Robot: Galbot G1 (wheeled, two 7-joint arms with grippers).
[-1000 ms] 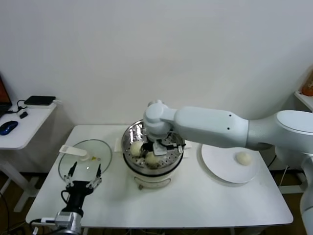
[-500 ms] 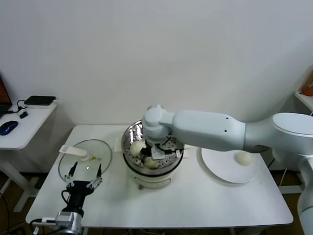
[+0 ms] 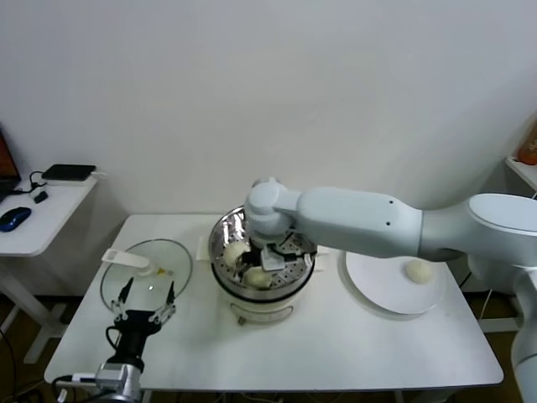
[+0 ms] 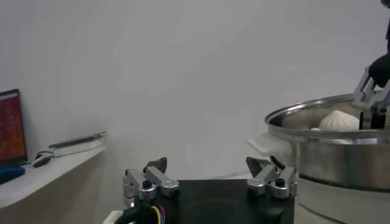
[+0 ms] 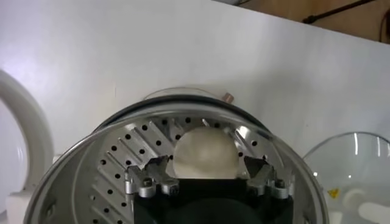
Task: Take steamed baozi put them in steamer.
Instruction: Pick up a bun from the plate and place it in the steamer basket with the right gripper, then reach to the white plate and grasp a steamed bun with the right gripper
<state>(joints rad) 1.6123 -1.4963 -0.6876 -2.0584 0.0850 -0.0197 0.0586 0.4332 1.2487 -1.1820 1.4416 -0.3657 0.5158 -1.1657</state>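
Observation:
The steamer [image 3: 228, 277] stands mid-table on its white base, its perforated tray showing in the right wrist view [image 5: 125, 152]. My right gripper [image 3: 267, 259] is down inside the pot, open. One baozi [image 5: 204, 152] lies on the tray between its fingers [image 5: 152, 169], with small gaps either side; it also shows in the head view [image 3: 256, 278]. A second baozi [image 3: 236, 252] sits at the pot's left side. Another baozi [image 3: 417, 270] lies on the white plate [image 3: 377, 290]. My left gripper [image 3: 144, 304] is open and parked near the table's front left, beside the steamer [image 4: 329, 152].
The flat glass lid [image 3: 143, 270] lies on the table left of the steamer, just beyond my left gripper. A side desk [image 3: 42, 210] with a mouse and a black box stands further left. The table's front edge runs below the steamer.
My right gripper has sunk a little deeper into the steamer and shifted slightly left. The baozi under it now rests on the tray. The left arm has not moved.

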